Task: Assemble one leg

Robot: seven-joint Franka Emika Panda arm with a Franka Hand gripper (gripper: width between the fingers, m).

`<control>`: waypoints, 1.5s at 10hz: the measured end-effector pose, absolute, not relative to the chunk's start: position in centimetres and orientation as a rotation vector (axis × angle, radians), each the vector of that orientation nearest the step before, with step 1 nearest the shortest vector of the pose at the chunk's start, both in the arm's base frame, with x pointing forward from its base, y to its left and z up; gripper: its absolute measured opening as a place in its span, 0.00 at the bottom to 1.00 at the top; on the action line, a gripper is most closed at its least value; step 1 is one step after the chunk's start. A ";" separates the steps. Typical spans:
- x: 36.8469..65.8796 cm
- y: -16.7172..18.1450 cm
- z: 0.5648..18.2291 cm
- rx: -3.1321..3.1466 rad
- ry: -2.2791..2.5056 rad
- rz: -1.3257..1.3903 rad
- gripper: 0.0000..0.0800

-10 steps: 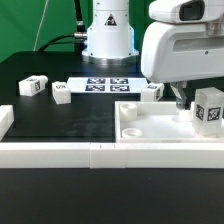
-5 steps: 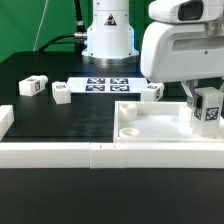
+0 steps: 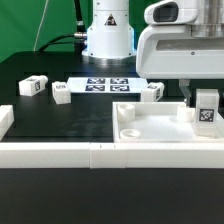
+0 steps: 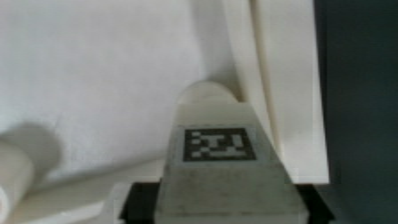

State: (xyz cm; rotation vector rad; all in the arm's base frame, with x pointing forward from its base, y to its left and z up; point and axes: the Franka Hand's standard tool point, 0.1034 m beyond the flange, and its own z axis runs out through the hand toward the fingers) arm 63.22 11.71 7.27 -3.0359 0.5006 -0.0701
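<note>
My gripper (image 3: 203,93) is shut on a leg (image 3: 207,113), a small white post with a black-and-white tag on its side. It holds the leg upright over the near corner of the tabletop panel (image 3: 150,125), at the exterior view's right. In the wrist view the leg (image 4: 217,145) sits between my black fingers (image 4: 143,200), above the panel's white floor (image 4: 107,70) and close to its raised rim (image 4: 267,60). I cannot tell whether the leg's lower end touches the panel. Three more legs (image 3: 33,86), (image 3: 61,92), (image 3: 152,92) lie on the black table.
The marker board (image 3: 105,84) lies at the back middle, in front of the arm's base (image 3: 107,35). A white rail (image 3: 60,152) runs along the front edge, with a raised end (image 3: 5,122) at the exterior view's left. A rounded boss (image 3: 187,113) stands on the panel beside the held leg.
The gripper has turned with the leg: the leg now stands upright rather than tilted, and is still over the panel's corner. The other legs have not moved.
</note>
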 end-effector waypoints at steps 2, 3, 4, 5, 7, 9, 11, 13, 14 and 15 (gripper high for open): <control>63.1 12.0 7.2 -2.922 0.948 -0.057 0.36; 63.1 12.0 7.2 -2.840 1.163 -0.056 0.36; 63.0 12.2 7.2 -2.716 1.434 -0.050 0.36; 63.0 12.2 7.2 -2.658 1.541 -0.057 0.36; 63.0 12.1 7.2 -2.491 1.773 -0.034 0.36; 63.0 12.1 7.2 -2.436 1.848 -0.030 0.36; 63.0 12.1 7.2 -2.490 1.775 -0.033 0.63; 63.0 12.0 7.3 -2.632 1.576 -0.026 0.77; 63.1 11.8 7.3 -2.742 1.377 -0.037 0.80; 63.2 11.9 7.4 -2.819 1.223 -0.045 0.80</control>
